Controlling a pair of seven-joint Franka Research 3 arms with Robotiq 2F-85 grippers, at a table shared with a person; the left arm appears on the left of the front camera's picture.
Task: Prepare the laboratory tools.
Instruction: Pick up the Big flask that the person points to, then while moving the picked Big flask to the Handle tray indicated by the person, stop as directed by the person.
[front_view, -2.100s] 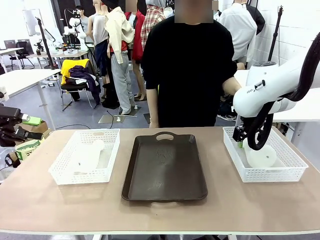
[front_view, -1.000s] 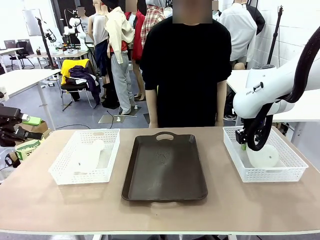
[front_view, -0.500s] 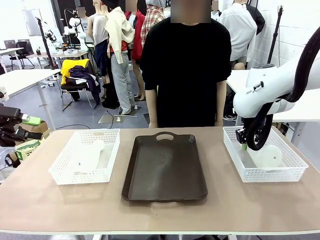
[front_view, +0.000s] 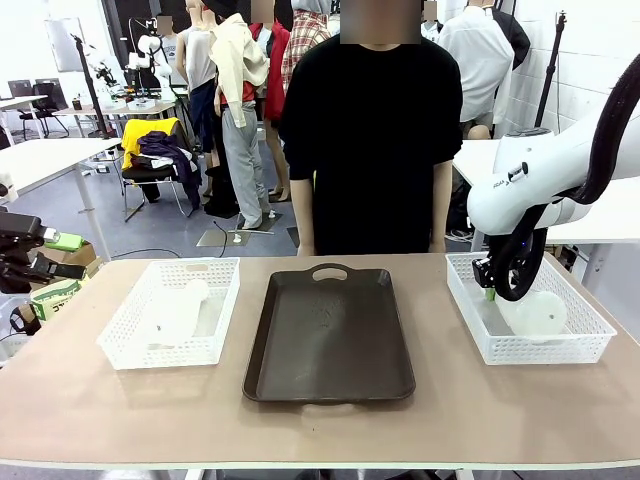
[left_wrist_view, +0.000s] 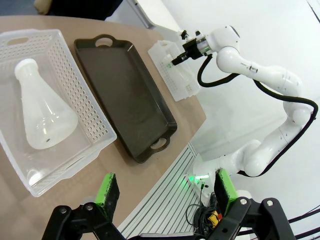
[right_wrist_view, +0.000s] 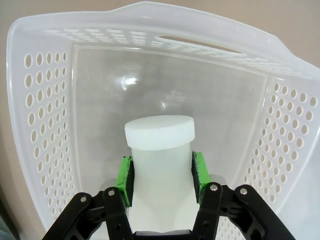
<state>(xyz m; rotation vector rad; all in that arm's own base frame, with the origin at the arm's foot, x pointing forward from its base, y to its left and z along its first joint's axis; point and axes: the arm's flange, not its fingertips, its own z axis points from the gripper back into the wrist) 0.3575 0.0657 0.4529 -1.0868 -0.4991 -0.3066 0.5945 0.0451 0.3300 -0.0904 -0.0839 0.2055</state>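
Front view: the dark tray (front_view: 330, 335) at frame centre lies with its floor bare, and the table (front_view: 320, 430) along the lower frame is open for a pass from either side; the person (front_view: 375, 130) closes off the upper centre. At left centre the walls of the left basket (front_view: 160, 352) ring a flask (front_view: 178, 312) lying on its side, reachable from above. At right centre the right arm (front_view: 530, 185) and right gripper (right_wrist_view: 162, 175), clamped on the neck of the second flask (right_wrist_view: 159, 132), take up the right basket (front_view: 545, 348).
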